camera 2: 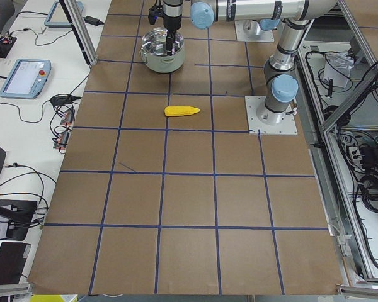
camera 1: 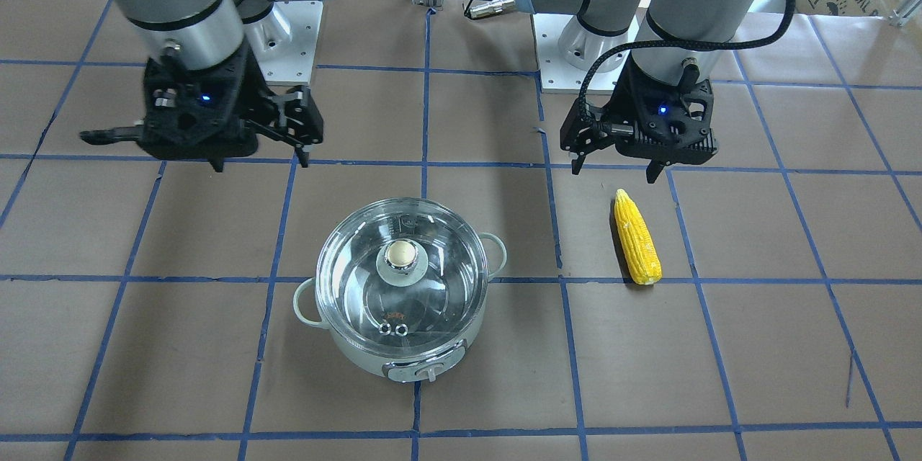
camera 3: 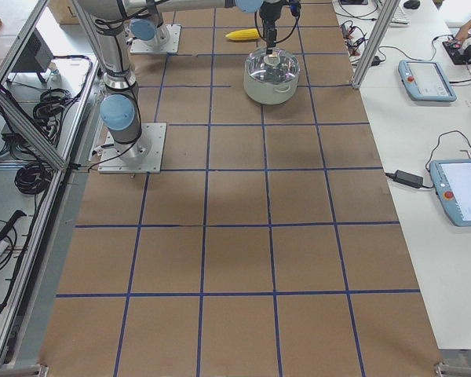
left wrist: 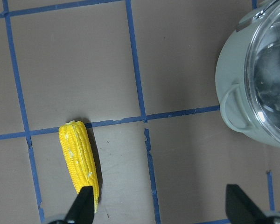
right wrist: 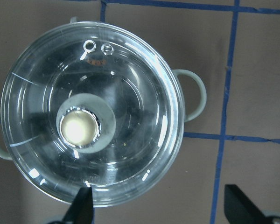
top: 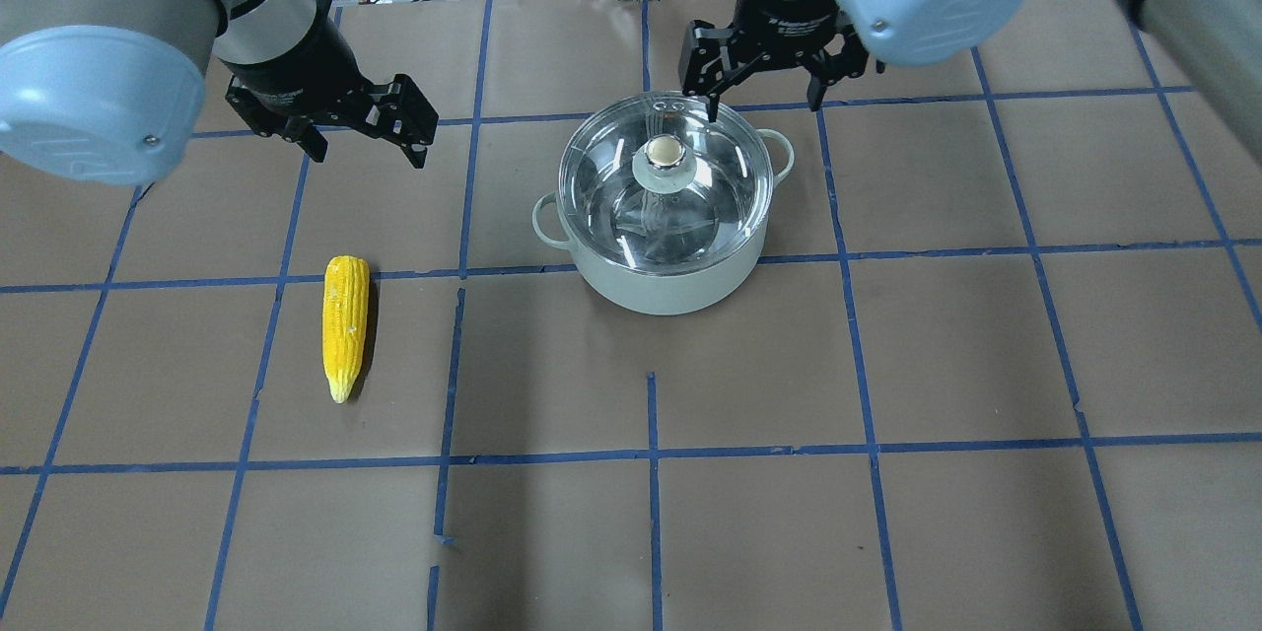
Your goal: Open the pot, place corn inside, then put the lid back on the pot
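While the lid (top: 663, 182) covers the pot (top: 670, 291), you see the corn (top: 345, 323) well apart; left gripper (top: 368, 156), right gripper (top: 764, 108): both spread wide.

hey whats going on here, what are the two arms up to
Nothing is held yet. The lid sits closed on the pot, and the corn lies on the table beside it. The right gripper hangs open above the pot; the left gripper hangs open near the corn. Neither touches anything.
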You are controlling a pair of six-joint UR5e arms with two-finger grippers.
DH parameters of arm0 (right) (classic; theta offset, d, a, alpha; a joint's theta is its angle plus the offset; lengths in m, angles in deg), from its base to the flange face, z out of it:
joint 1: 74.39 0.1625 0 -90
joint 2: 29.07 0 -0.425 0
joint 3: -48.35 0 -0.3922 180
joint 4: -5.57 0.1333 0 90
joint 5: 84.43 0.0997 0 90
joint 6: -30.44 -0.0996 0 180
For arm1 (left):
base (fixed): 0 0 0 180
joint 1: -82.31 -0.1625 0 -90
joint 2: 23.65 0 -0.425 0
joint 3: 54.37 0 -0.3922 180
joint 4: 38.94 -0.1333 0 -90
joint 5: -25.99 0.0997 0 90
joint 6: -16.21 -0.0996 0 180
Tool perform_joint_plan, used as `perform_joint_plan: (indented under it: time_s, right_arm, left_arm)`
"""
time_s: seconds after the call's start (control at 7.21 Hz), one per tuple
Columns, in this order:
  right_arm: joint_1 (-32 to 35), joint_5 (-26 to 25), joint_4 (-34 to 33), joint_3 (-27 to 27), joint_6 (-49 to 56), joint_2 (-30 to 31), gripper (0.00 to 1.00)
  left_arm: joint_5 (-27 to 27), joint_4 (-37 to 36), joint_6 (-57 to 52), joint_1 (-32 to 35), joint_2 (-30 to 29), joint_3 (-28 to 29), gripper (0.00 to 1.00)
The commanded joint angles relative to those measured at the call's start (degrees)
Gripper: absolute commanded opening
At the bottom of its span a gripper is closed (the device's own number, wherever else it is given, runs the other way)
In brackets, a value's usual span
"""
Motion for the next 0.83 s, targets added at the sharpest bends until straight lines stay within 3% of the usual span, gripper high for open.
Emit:
perform_joint_plan:
  time_s: [0.0, 0.55, 0.69]
  right_arm:
    - [1.9, 0.8, -3.1, -0.7, -5.1, -4.1, 0.99]
    - [5.7, -0.3, -9.2, 0.9, -6.7, -10.3, 1.0]
    - [5.6, -0.6, -9.4, 1.0, -6.2, -10.7, 0.93]
  left_arm:
    - [0.0, 0.4, 0.0, -0.3, 0.5, 0.4, 1.0]
    - [0.0, 0.3, -0.4, -1.8, 0.5, 0.6, 1.0]
    - [-0.1, 0.5, -0.5, -2.8, 1.1, 0.3, 1.0]
